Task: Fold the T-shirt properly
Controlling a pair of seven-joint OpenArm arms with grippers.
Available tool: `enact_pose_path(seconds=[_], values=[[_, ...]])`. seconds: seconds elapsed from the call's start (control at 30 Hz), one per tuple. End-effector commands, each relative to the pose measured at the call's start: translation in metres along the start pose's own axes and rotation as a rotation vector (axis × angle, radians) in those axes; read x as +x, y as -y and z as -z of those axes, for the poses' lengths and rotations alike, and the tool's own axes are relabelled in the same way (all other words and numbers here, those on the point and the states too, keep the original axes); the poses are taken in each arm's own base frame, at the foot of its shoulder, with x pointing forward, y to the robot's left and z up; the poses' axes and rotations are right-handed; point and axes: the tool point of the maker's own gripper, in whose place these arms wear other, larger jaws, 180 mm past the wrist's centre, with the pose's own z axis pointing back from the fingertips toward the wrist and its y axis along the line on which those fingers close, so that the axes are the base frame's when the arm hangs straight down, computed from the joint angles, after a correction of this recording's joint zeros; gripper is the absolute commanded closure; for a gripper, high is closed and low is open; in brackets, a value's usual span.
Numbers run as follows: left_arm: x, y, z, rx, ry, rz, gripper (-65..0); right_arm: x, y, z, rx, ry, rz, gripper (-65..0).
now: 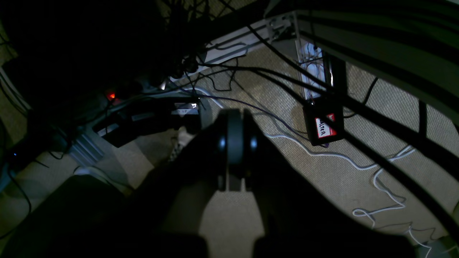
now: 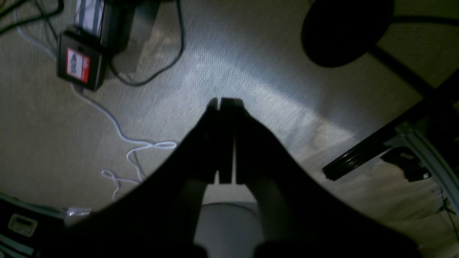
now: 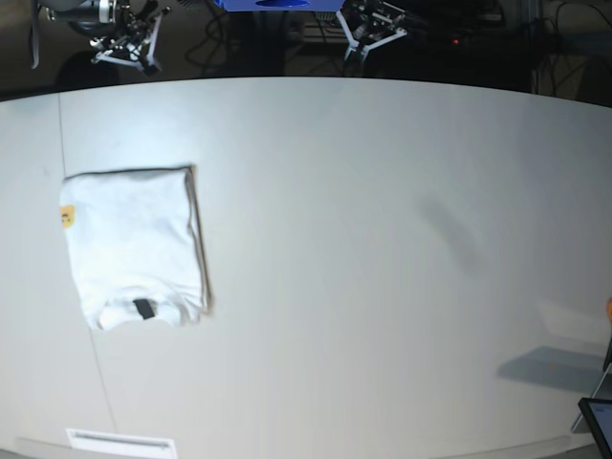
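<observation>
The white T-shirt (image 3: 134, 247) (black neck tag (image 3: 143, 309), a yellow print patch at its edge) lies on a white table (image 3: 382, 239).

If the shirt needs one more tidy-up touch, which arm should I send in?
The right, probably. The folded T-shirt lies at the base view's left side of the table, and the right gripper is parked on that side. The left gripper sits further across. Both are shut and off the table.

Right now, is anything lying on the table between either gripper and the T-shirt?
Nothing visible does. The T-shirt lies folded at the table's left side in the base view, with bare tabletop around it. Both arms are drawn back off the far edge; the left gripper and right gripper face the floor.
</observation>
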Motion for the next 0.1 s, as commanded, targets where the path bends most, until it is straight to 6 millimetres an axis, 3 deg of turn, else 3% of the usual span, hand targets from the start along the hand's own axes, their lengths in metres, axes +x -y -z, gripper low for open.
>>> enact_pose_path(seconds=[0.0,0.07], values=[[0.0001,-0.0014,0.0000,0.006,0.001,-0.020,-0.2,-0.0040,0.0061,-0.0009,-0.012,-0.006,0.001,-0.9],[-0.0004,-0.0029,0.0000,0.011,0.000,-0.081,-0.2,-0.0042,0.0060,-0.0009,-0.012,-0.006,-0.003,-0.9]])
